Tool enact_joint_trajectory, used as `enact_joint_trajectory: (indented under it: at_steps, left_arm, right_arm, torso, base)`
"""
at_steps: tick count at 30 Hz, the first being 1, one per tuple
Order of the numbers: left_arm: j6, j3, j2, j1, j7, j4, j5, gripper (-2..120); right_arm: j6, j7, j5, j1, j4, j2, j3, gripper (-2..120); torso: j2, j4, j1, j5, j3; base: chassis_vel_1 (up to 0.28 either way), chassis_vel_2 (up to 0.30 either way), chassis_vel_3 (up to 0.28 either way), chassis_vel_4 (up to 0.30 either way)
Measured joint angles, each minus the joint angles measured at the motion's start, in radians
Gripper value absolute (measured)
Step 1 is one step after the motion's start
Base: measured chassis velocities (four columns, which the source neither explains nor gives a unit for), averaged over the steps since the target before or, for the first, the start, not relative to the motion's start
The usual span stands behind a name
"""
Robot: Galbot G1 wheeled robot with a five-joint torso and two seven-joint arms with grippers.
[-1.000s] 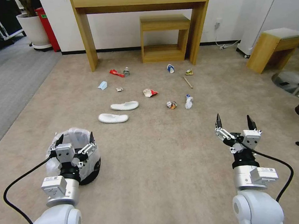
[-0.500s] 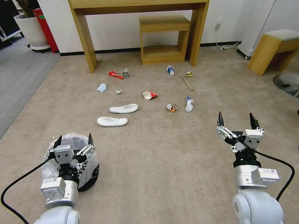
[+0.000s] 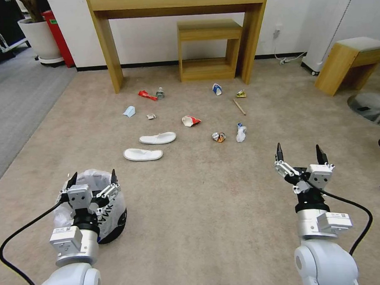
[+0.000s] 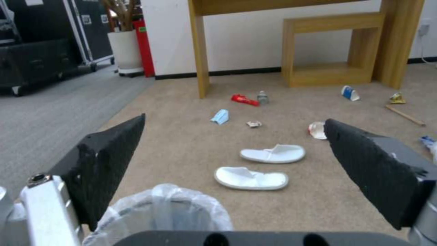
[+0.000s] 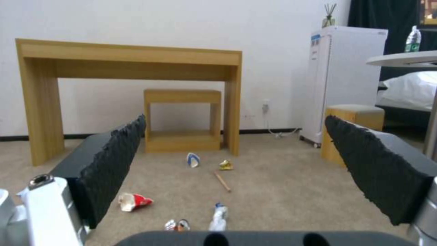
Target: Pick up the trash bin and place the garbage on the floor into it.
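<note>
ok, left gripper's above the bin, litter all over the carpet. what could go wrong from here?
1. The left gripper is open over the trash bin; its loose bag liner overhangs the rim, so the fingers may pinch plastic only.
2. The white slippers lie flat, and the wooden stick is thin: hard picks for the open right gripper.

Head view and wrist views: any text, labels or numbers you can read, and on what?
Trash bin: black lettering on its bag, crinkled and unreadable.
Left arm's wrist and right arm's wrist: small coded stickers, too small.
Red bin: green label, blurred.
White fridge: blue sticker, blurred.
</note>
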Motion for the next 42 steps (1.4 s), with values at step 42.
enact_joint_trajectory:
  at_steps: [42]
  left_arm:
    - [-0.001, -0.002, 0.0, 0.008, -0.003, 0.003, -0.001, 100]
  right_arm:
    - [0.014, -0.015, 0.003, -0.007, -0.004, 0.006, 0.0, 100]
  torso:
    - [0.0, 0.0, 0.0, -0.0001, 0.0]
  base:
    - [0.06, 0.069, -0.062, -0.063]
